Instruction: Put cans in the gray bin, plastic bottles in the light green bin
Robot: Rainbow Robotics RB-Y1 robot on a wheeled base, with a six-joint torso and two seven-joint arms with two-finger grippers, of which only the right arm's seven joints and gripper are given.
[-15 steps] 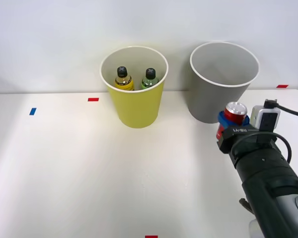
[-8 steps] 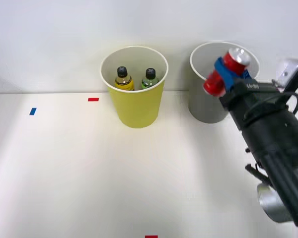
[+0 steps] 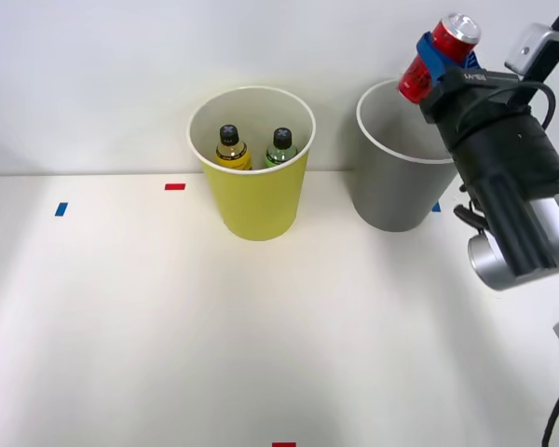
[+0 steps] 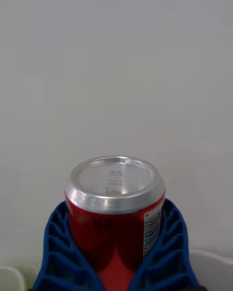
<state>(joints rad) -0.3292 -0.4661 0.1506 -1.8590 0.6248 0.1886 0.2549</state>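
My right gripper [image 3: 440,56] is shut on the red can [image 3: 439,54], held tilted high above the right side of the gray bin [image 3: 405,168]. In the right wrist view the can [image 4: 115,208] sits between the blue ribbed fingers [image 4: 58,252], its silver end toward the wall. The light green bin [image 3: 253,163] stands to the left of the gray one. Inside it are two plastic bottles with black caps, one yellow [image 3: 230,149] and one green [image 3: 279,149].
Red tape marks [image 3: 175,186] and blue tape marks [image 3: 61,209] lie on the white table [image 3: 168,326]. A white wall rises right behind both bins. My arm's dark body [image 3: 503,177] hangs over the table's right side.
The gripper has lifted the can from table level beside the gray bin up over its rim, and higher still in the last half second.
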